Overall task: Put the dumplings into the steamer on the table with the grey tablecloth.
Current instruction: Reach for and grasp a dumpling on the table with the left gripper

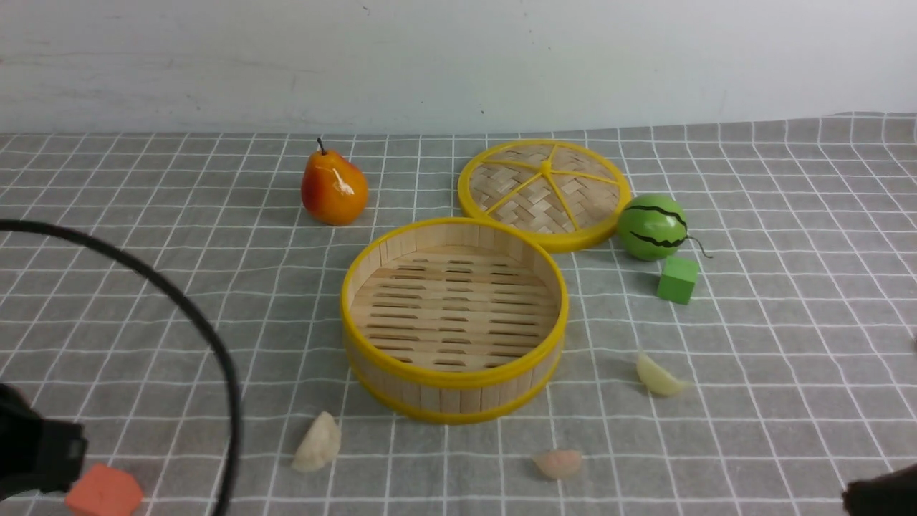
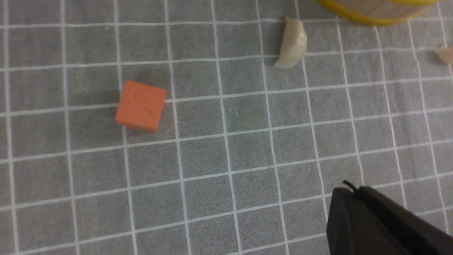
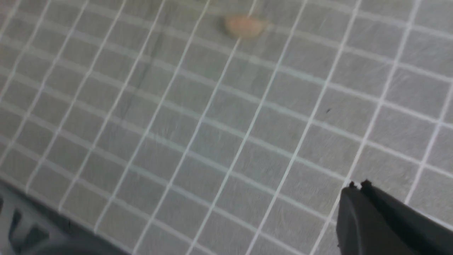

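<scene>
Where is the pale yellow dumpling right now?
In the front view, the pale yellow dumpling lies on the grey tablecloth, right of the steamer, nearer the robot than the green cube.

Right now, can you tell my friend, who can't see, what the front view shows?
A round bamboo steamer with yellow rims sits empty on a grey gridded cloth, with off-white, pale pink and pale yellow crescent dumplings lying around it. Behind it is a woven yellow-spoked lid.
</scene>
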### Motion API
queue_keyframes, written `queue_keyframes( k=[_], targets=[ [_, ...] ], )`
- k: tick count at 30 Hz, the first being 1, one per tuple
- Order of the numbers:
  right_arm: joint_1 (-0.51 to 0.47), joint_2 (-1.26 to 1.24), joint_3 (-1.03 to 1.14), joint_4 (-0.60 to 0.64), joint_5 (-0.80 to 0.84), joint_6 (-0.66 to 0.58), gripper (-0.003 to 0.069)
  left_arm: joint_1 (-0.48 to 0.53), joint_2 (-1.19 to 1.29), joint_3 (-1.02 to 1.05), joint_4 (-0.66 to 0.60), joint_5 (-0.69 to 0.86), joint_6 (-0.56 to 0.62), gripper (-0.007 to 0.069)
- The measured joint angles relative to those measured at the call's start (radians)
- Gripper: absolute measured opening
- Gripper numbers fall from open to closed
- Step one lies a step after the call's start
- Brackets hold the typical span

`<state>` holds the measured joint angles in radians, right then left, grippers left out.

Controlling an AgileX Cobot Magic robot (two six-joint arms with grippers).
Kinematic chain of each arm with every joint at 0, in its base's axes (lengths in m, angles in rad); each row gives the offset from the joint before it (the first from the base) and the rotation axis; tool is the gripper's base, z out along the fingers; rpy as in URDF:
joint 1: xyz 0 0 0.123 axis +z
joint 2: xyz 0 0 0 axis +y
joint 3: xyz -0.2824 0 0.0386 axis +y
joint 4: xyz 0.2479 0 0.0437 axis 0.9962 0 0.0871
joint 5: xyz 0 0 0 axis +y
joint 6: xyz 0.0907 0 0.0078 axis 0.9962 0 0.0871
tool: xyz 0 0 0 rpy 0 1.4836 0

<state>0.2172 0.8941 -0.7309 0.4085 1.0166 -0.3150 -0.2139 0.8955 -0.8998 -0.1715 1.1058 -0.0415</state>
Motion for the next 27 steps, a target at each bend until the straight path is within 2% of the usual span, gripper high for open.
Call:
queue_keyframes(
  k=[5, 8, 10, 11, 13, 14, 15, 16, 17, 19, 22, 27],
  targets=[
    [0.171, 0.11, -0.01, -0.086, 0.034, 0.01, -0.0018, -0.184, 0.187, -0.058, 0.096, -0.036, -0.05, -0.0008],
    [0.224, 0.143, -0.01, -0.091, 0.024, 0.02, -0.0015, -0.25, 0.314, -0.101, 0.164, -0.068, -0.115, 0.005],
    [0.233, 0.146, -0.01, -0.086, 0.002, 0.022, -0.0014, -0.265, 0.397, -0.127, 0.186, -0.088, -0.134, 0.0122],
    [0.233, 0.146, -0.01, -0.086, 0.0, 0.022, -0.0014, -0.265, 0.397, -0.129, 0.186, -0.088, -0.135, 0.0122],
    [0.233, 0.146, -0.011, -0.08, -0.023, 0.027, -0.0011, -0.27, 0.508, -0.159, 0.195, -0.122, -0.138, 0.0251],
    [0.233, 0.146, -0.011, -0.08, -0.025, 0.028, -0.0011, -0.27, 0.516, -0.16, 0.196, -0.125, -0.138, 0.026],
    [0.233, 0.146, -0.011, -0.078, -0.031, 0.029, -0.0011, -0.27, 0.567, -0.171, 0.198, -0.148, -0.138, 0.0323],
    [0.233, 0.146, -0.012, -0.076, -0.035, 0.029, -0.0011, -0.27, 0.588, -0.174, 0.2, -0.159, -0.138, 0.0348],
    [0.233, 0.146, -0.012, -0.076, -0.042, 0.029, -0.0011, -0.27, 0.64, -0.179, 0.203, -0.194, -0.138, 0.0405],
    [0.233, 0.146, -0.012, -0.076, -0.047, 0.029, -0.0011, -0.27, 0.698, -0.18, 0.21, -0.244, -0.138, 0.0453],
    [0.233, 0.146, -0.012, -0.072, -0.056, 0.029, -0.0011, -0.27, 0.764, -0.181, 0.225, -0.322, -0.138, 0.048],
    [0.233, 0.146, -0.012, -0.071, -0.07, 0.029, -0.0008, -0.27, 0.862, -0.186, 0.26, -0.431, -0.14, 0.0477]
  ],
)
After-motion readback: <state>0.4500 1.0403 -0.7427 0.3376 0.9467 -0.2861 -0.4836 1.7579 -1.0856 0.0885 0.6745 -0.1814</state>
